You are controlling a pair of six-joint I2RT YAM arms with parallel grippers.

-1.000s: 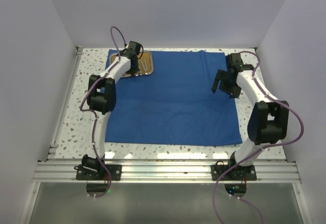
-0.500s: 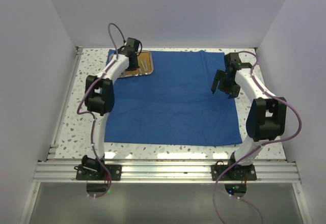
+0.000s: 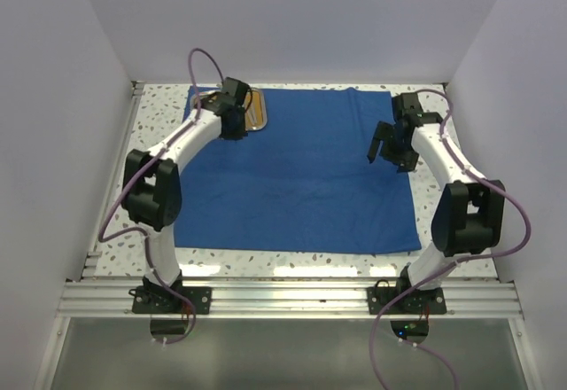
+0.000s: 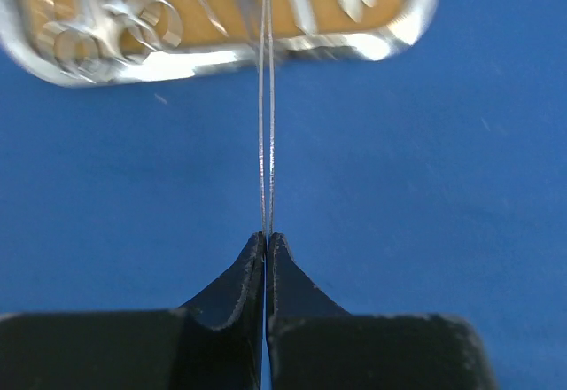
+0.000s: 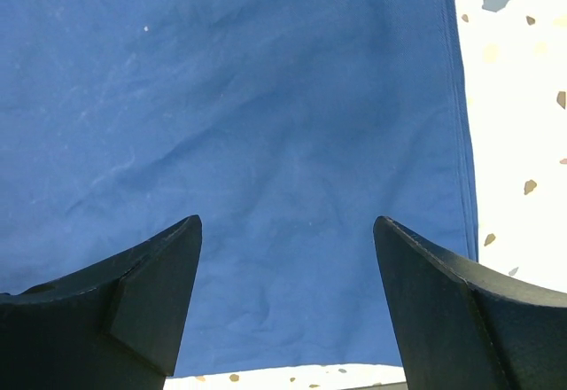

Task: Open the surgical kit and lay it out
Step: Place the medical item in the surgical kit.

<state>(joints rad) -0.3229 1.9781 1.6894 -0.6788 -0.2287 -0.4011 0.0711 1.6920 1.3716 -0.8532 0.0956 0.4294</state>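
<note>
White speckled table [image 3: 266,260] carries a large royal-blue cloth wrap [image 3: 301,177], spread flat beneath both grippers. The right gripper [image 5: 288,222] hangs wide open and empty over the cloth, near its right edge. Just ahead of the left gripper [image 4: 267,239] lies a small rectangular steel tray with an orange-brown base [image 4: 390,44]. The left gripper is clamped tight on thin silver tweezers [image 4: 266,124], their tips pointing ahead toward the tray.
</note>
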